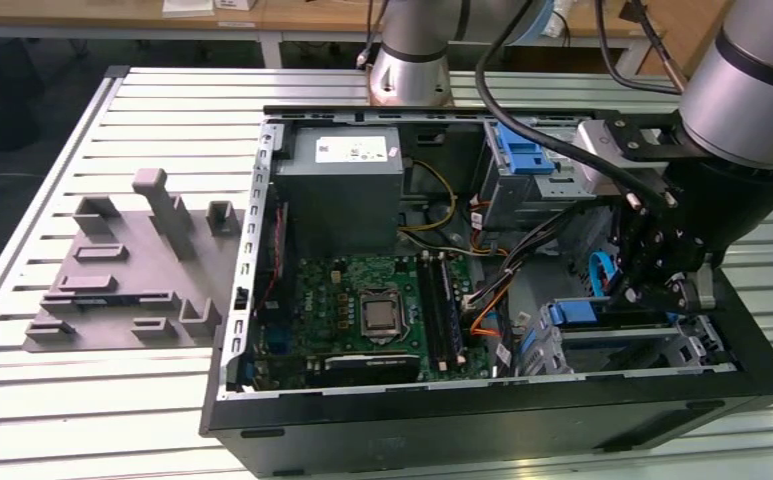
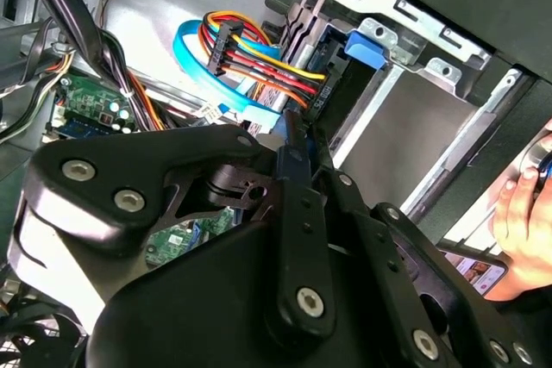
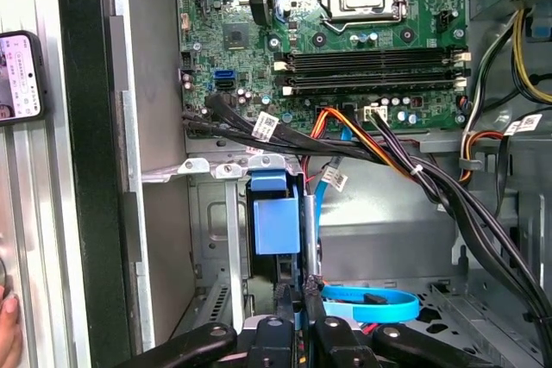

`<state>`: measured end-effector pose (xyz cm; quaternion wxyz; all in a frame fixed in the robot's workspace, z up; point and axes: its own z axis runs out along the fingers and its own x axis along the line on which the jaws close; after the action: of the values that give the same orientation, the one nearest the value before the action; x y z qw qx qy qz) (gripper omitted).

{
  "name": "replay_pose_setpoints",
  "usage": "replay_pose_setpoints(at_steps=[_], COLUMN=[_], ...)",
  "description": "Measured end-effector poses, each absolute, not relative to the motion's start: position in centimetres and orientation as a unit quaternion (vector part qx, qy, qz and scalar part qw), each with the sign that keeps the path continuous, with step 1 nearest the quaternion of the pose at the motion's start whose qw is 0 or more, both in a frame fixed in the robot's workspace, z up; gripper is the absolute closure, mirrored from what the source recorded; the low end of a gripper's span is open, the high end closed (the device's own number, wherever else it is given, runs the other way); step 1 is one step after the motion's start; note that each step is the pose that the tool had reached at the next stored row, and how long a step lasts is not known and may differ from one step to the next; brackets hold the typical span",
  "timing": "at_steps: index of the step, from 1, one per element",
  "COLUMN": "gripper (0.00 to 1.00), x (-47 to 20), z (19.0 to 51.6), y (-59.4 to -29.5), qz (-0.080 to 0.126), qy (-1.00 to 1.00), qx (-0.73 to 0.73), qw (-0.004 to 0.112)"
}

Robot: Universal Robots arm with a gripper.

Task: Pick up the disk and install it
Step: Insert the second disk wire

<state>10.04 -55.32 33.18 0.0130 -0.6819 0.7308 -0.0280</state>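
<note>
disk [image 3: 278, 223] seated in cage, pinched between end effector [image 3: 302, 299] fingertips.

Even, bright overhead light; the slatted table [image 1: 39, 400] shines pale with mild glare. The computer case [image 1: 493, 420] interior lies in shadow. The hand [image 2: 293, 213] close to the second wrist view looks soft.

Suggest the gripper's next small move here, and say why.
Probably press the disk slightly deeper into the drive cage: in the first wrist view the gripper looks pinched on its black edge, and the disk sits between the cage walls, though full seating cannot be told.
</note>
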Motion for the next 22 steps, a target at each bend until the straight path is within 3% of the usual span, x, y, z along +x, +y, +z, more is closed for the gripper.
replay_pose_setpoints(at_steps=[15, 17, 18, 22], gripper=[0.84, 0.83, 0.76, 0.76], x=[10.09, 10.09, 10.09, 10.10], z=[32.92, 32.90, 32.90, 33.02], y=[-55.39, -55.39, -55.39, -55.39], qz=[-0.028, -0.028, -0.028, -0.028], qy=[0.731, 0.731, 0.731, 0.731], qx=[-0.682, -0.682, -0.682, -0.682], qw=[0.013, 0.013, 0.013, 0.013])
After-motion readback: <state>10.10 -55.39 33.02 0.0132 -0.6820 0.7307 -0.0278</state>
